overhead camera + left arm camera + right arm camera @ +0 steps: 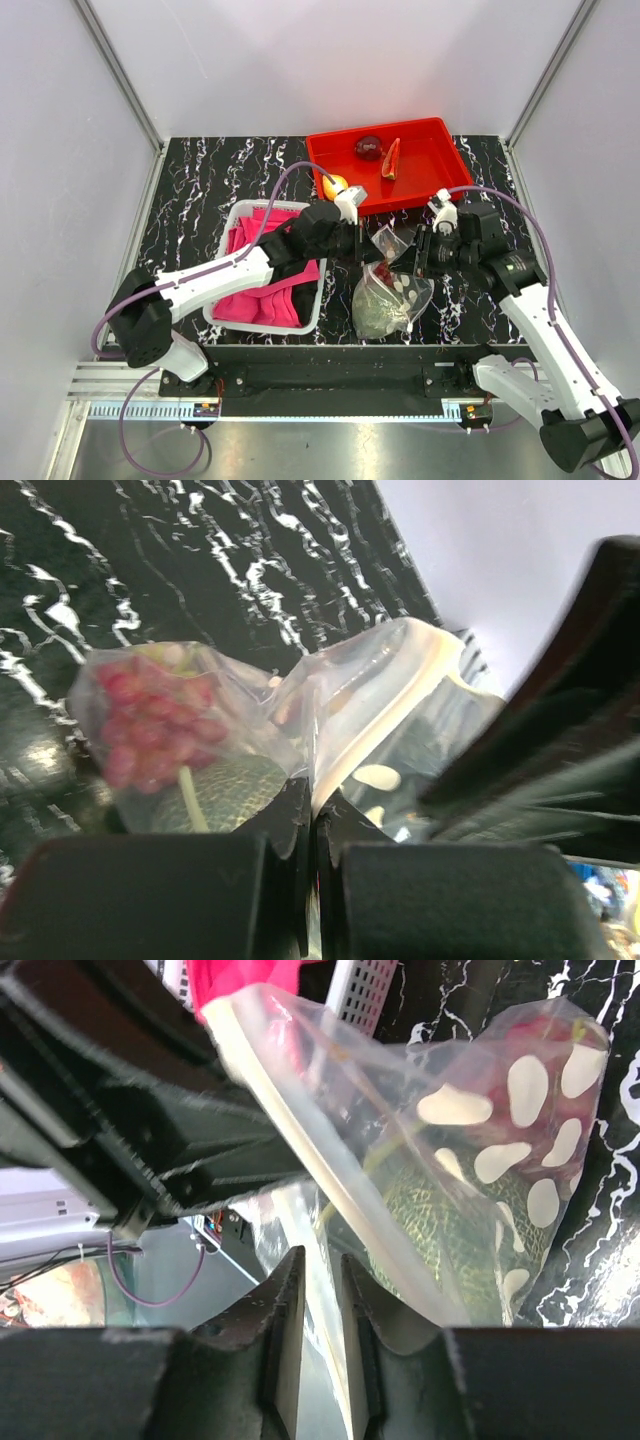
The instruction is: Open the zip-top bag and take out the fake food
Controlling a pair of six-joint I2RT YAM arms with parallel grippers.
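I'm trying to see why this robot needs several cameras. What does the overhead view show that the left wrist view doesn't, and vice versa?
Only overhead: the red tray with a dark red fruit and a watermelon slice, a lemon at its corner, and the white basket of pink cloth. Only left wrist: the left gripper pinched shut on the edge of the zip-top bag, close up, with pink grapes and a green melon inside. Both: the bag and the black marbled table.

Lab test cell: white panel walls (330, 60), aluminium frame posts (119, 72) (marbled tabletop (200, 170)).
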